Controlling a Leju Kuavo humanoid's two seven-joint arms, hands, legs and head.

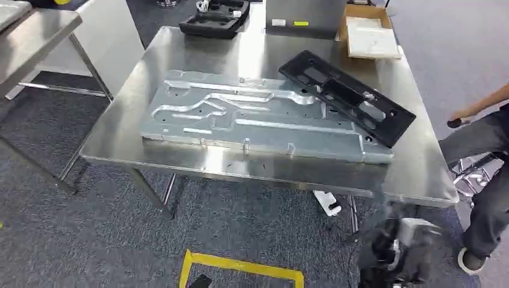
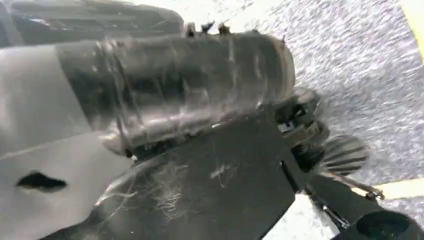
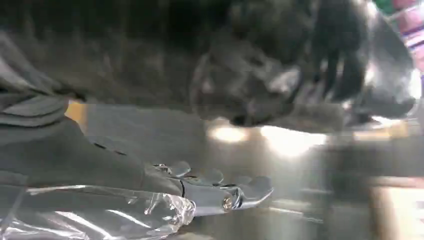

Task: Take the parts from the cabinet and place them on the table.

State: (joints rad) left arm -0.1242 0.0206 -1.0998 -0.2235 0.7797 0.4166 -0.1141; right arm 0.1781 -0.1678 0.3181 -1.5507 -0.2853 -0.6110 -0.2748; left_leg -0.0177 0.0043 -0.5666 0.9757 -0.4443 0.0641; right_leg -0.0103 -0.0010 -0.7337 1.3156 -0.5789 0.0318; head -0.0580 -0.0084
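A large silver stamped metal panel (image 1: 258, 117) lies flat across the steel table (image 1: 420, 174). A black plastic frame (image 1: 348, 96) rests slanted over the panel's far right corner. My right hand (image 1: 399, 246) is blurred, low at the front right, below the table's front edge. In the right wrist view the right hand (image 3: 150, 180) has its fingers (image 3: 225, 192) stretched out flat with nothing in them, over a shiny steel surface. In the left wrist view the dark left hand fills most of the picture; its fingers show at the right, over the carpet.
A person (image 1: 486, 150) sits at the table's right side, one arm reaching toward it. A black tray (image 1: 215, 18) and a cardboard box (image 1: 369, 30) sit at the far end. Another steel table (image 1: 36, 30) stands left. Yellow tape (image 1: 240, 267) marks the floor.
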